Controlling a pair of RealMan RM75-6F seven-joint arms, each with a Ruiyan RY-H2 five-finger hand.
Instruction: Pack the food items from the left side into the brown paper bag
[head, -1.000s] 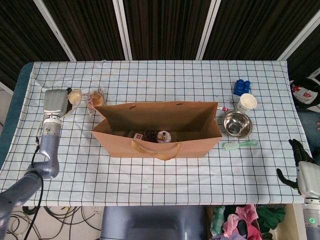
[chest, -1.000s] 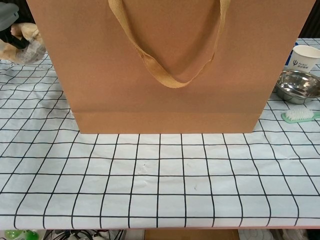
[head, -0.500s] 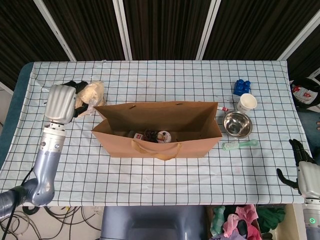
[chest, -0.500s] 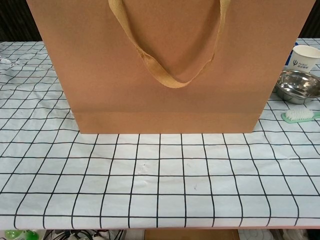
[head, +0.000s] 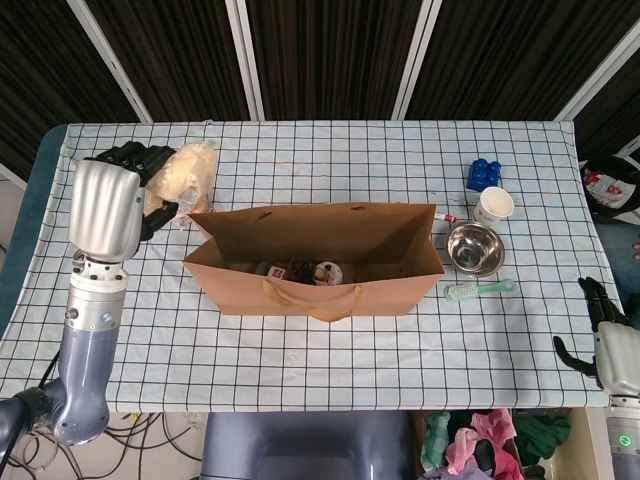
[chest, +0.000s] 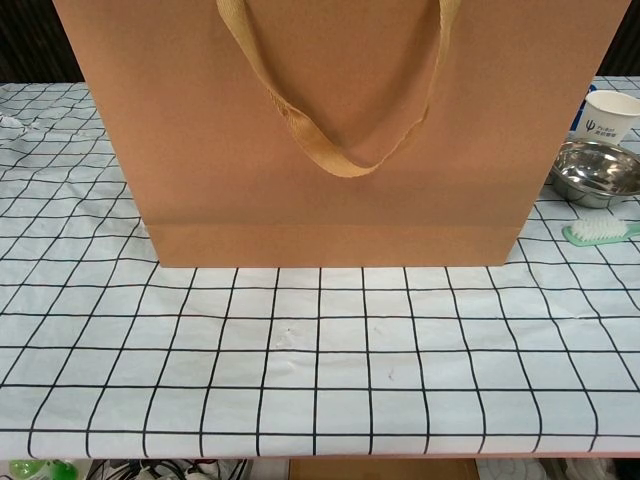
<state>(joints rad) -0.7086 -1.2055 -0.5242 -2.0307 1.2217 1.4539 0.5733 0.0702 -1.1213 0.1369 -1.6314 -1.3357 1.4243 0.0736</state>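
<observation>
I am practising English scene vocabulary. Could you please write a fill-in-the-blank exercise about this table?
1. The left robot hand holds a pale wrapped food item beside the open brown ____ bag.
2. The shiny metal bowl stands just in front of the white paper ____.
3. The light green scrubbing brush lies on the ____ tablecloth.

Missing words: paper; cup; checked

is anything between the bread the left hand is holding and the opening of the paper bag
Nothing visible. The left hand holds the wrapped bread up beside the left end of the brown paper bag, whose mouth is open. A few items already lie inside at its bottom.
</observation>
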